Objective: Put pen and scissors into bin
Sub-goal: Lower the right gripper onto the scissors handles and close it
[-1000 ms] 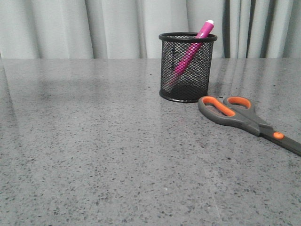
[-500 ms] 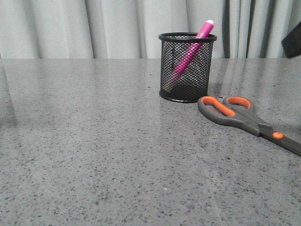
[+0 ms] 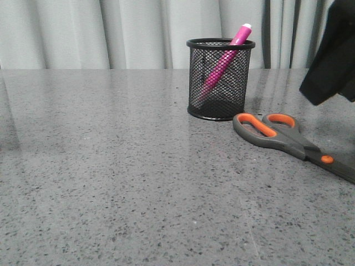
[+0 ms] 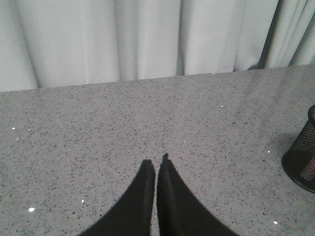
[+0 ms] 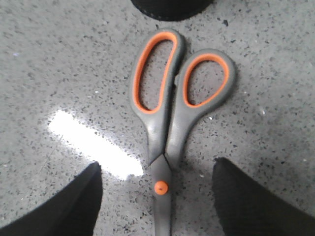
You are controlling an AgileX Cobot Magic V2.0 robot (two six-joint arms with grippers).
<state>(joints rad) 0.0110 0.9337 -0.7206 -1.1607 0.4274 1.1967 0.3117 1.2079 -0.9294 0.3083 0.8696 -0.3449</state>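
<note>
Pen (image 3: 224, 60) stands in bin (image 3: 220, 79). Scissors (image 5: 170, 118) lie flat beside it, below spread right fingers (image 5: 231, 206). Left fingers (image 4: 147, 196) pressed together, empty. Risk: thin handles slipping, or tall scissors tipping the bin.

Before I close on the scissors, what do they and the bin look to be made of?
The scissors: handles look like matte grey moulded plastic with orange, possibly rubbery loop linings and an orange pivot dot; the dark blades are barely in view, so cannot tell.
The bin: black wire mesh, probably painted metal; the pen shows through its wall, below a solid rim.
</note>
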